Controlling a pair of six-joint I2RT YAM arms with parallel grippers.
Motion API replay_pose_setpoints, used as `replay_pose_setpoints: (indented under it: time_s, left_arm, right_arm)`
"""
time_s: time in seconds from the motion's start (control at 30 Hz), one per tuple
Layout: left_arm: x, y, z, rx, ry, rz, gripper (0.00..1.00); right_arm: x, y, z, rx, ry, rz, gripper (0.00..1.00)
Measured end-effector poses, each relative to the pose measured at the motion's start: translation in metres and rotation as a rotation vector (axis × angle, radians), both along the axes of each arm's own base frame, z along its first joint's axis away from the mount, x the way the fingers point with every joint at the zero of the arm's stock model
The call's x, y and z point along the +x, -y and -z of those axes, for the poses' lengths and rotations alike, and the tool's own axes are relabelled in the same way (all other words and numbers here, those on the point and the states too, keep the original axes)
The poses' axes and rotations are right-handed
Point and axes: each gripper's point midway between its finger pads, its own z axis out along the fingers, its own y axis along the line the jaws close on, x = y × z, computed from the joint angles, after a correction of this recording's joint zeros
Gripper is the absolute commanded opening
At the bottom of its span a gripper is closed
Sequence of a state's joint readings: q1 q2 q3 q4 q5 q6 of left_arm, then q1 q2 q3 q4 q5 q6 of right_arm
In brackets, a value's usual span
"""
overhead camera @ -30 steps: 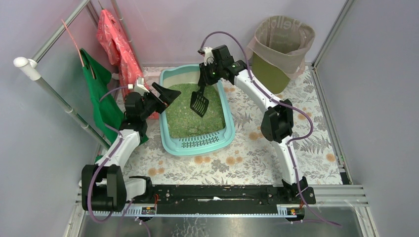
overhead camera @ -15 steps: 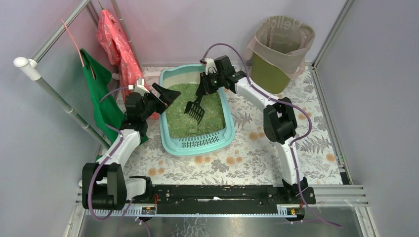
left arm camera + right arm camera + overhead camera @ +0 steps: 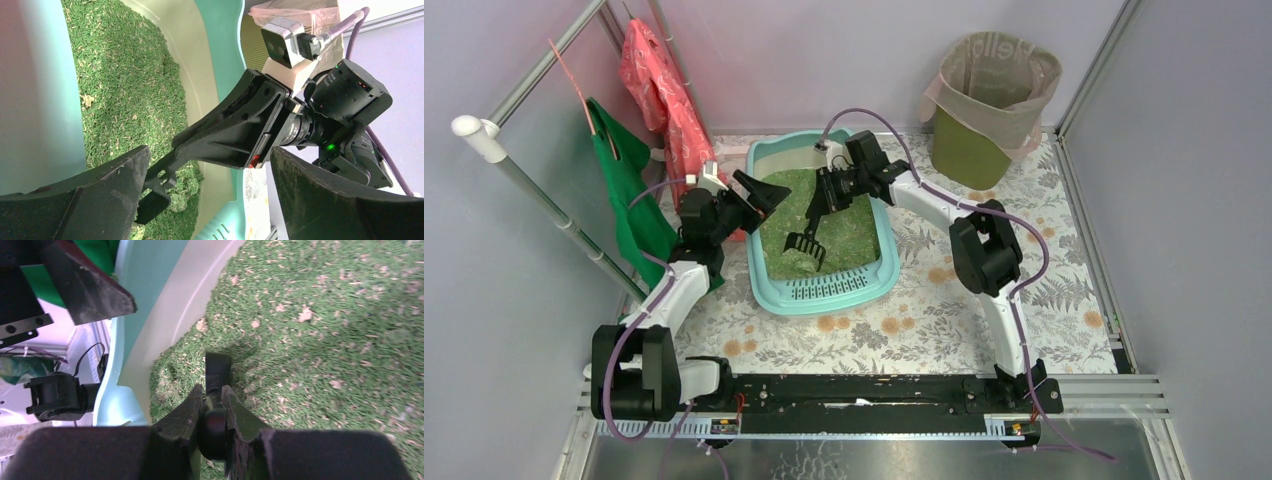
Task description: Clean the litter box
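Note:
The litter box (image 3: 829,292), a pale turquoise tray filled with green granules (image 3: 325,340), sits at the table's middle back. My right gripper (image 3: 825,194) is shut on the handle of a black slotted scoop (image 3: 805,243), whose head is down in the granules near the box's front left. In the right wrist view the fingers (image 3: 187,412) clamp the round scoop handle (image 3: 218,371). My left gripper (image 3: 760,190) hangs open over the box's left rim with nothing in it. Its view shows the scoop (image 3: 150,202) beside a green clump (image 3: 186,184).
A round olive bin (image 3: 984,100) lined with a beige bag stands at the back right. Green (image 3: 624,190) and red (image 3: 659,80) bags hang from a slanted pole (image 3: 524,180) on the left. Grey walls close both sides.
My right gripper has swung the scoop left and toward the front, lowering its head into the granules near the box's front left. The left arm has stayed still.

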State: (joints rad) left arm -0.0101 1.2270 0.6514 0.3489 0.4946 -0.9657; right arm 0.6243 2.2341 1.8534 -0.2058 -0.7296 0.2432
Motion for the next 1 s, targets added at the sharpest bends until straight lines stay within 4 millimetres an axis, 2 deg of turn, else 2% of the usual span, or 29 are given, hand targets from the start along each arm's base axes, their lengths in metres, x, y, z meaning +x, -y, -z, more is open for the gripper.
replay_pose_setpoints:
  time_s: [0.1, 0.37, 0.6, 0.77, 0.9, 1.0]
  left_arm:
    - [0.000, 0.000, 0.002, -0.001, -0.005, 0.000, 0.98]
    - [0.000, 0.000, 0.003, -0.001, -0.007, 0.000, 0.98]
    - [-0.001, 0.000, 0.002, 0.000, -0.007, 0.000, 0.98]
    - [-0.002, 0.000, 0.000, 0.000, -0.001, 0.000, 0.98]
    - [-0.002, 0.000, 0.000, 0.000, -0.001, 0.000, 0.98]
    - [-0.002, 0.000, 0.000, 0.000, -0.001, 0.000, 0.98]
  right_arm:
    - [-0.009, -0.006, -0.001, 0.014, -0.014, -0.027, 0.00]
    - [-0.013, -0.010, 0.000, 0.068, -0.106, -0.043, 0.00]
    - [-0.003, 0.007, 0.014, 0.083, -0.274, 0.011, 0.00]
    - [0.001, 0.013, 0.002, 0.116, -0.330, 0.014, 0.00]
    - [0.016, 0.024, -0.010, 0.142, -0.348, 0.049, 0.00]
    - [0.028, 0.028, -0.028, 0.170, -0.330, 0.062, 0.00]
